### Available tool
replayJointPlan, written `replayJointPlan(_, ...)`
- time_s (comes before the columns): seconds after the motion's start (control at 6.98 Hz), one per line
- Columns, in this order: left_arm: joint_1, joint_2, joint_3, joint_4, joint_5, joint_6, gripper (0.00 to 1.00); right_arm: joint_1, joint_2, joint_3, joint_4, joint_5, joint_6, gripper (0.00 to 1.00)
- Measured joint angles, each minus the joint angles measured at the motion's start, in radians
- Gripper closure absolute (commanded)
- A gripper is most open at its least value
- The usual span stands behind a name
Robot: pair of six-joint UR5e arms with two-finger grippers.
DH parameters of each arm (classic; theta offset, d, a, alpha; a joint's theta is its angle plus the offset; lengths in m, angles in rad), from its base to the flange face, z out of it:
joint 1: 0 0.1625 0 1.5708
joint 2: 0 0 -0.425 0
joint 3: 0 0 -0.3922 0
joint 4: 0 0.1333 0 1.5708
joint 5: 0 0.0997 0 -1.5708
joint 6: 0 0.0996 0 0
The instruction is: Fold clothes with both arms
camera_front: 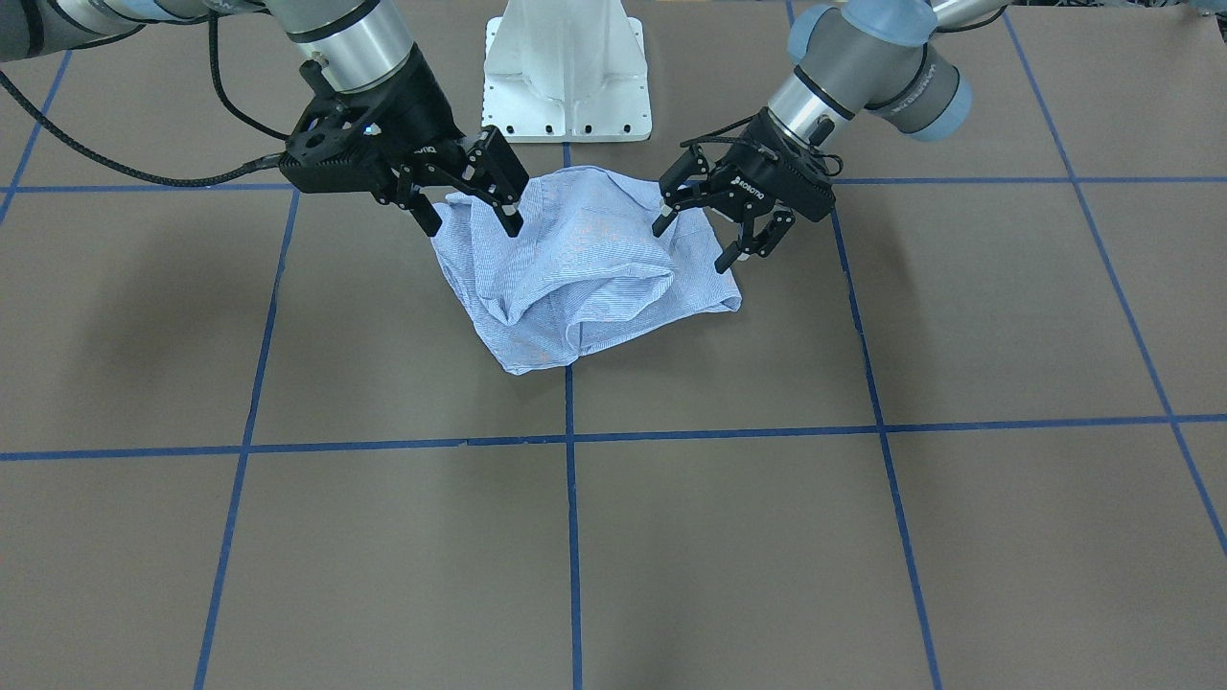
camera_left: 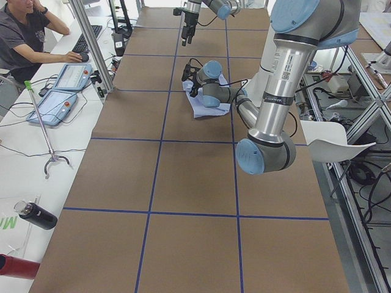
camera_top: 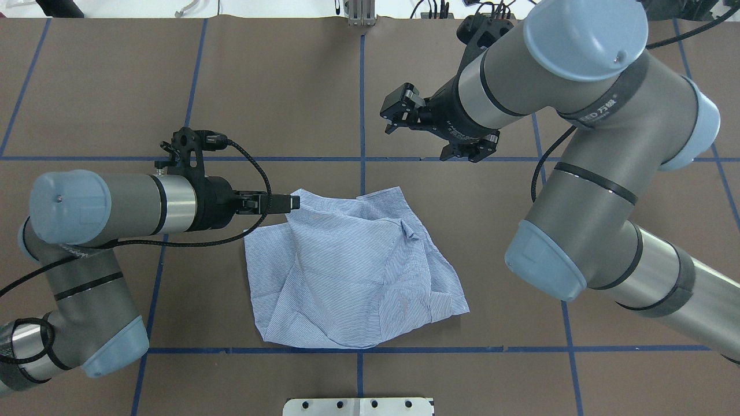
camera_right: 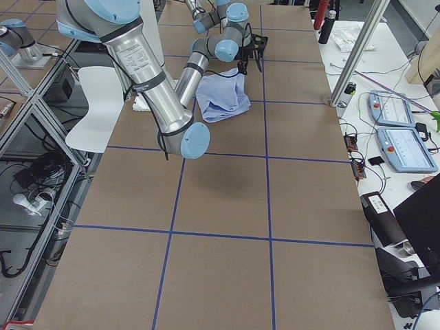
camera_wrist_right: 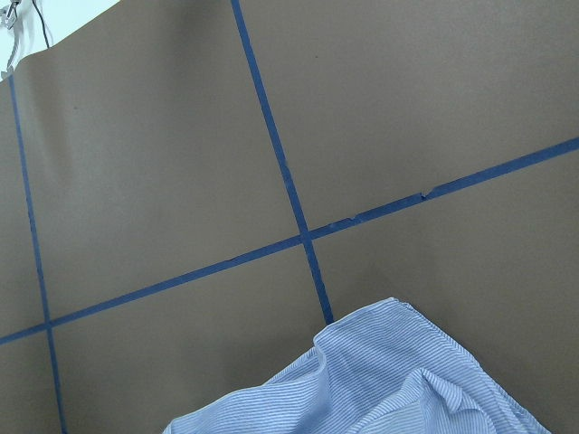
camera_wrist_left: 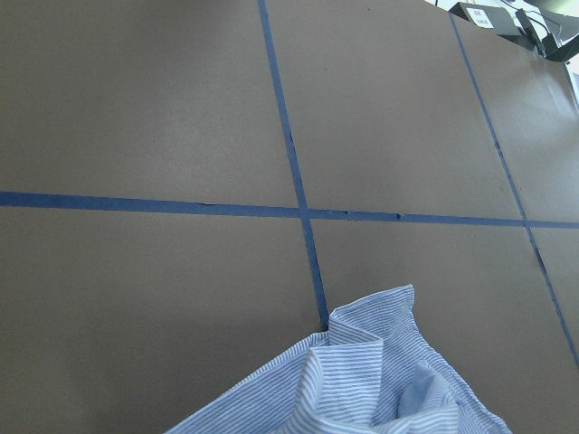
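We see the shirt (camera_top: 352, 271) lying bunched midway along the table's (camera_top: 173, 86) robot-side edge, the left hand (camera_front: 690, 249) poised above its edge and the right hand (camera_front: 474, 230) high over bare table beside it, both with jaws apart, so closing here would catch only air.

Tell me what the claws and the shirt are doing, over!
Left claw open, well above edge of striped shirt. Right claw open, up high, empty. Shirt rumpled in a heap, not neatly folded. Nothing in the way.
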Motion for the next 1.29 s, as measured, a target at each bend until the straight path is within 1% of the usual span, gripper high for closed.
replayJointPlan(0.14,0.001,-0.003,0.006,-0.002,-0.001,0.076,0.08,0.001,-0.003,0.001,0.000,0.000,-0.007,0.00)
replayJointPlan(0.29,0.007,-0.014,0.026,-0.003,0.001,0.132,0.16,0.002,-0.005,0.003,0.001,0.000,-0.010,0.00)
replayJointPlan(0.43,0.015,-0.035,0.057,-0.004,0.004,0.180,0.26,0.002,-0.006,0.005,0.001,0.000,-0.011,0.00)
replayJointPlan(0.57,0.018,-0.059,0.088,-0.006,0.002,0.218,0.32,0.002,-0.006,0.006,0.001,-0.001,-0.012,0.00)
replayJointPlan(0.72,0.020,-0.071,0.104,-0.007,-0.002,0.249,0.43,0.003,-0.007,0.006,0.001,-0.001,-0.012,0.00)
replayJointPlan(0.86,0.021,-0.072,0.110,-0.007,-0.007,0.276,0.80,0.004,-0.008,0.007,0.001,0.000,-0.013,0.00)
replayJointPlan(1.0,0.019,-0.067,0.108,-0.004,-0.024,0.301,1.00,0.005,-0.008,0.007,0.001,0.000,-0.013,0.00)
replayJointPlan(1.29,0.012,-0.047,0.085,0.013,-0.067,0.317,1.00,0.006,-0.008,0.007,0.002,0.000,-0.013,0.00)
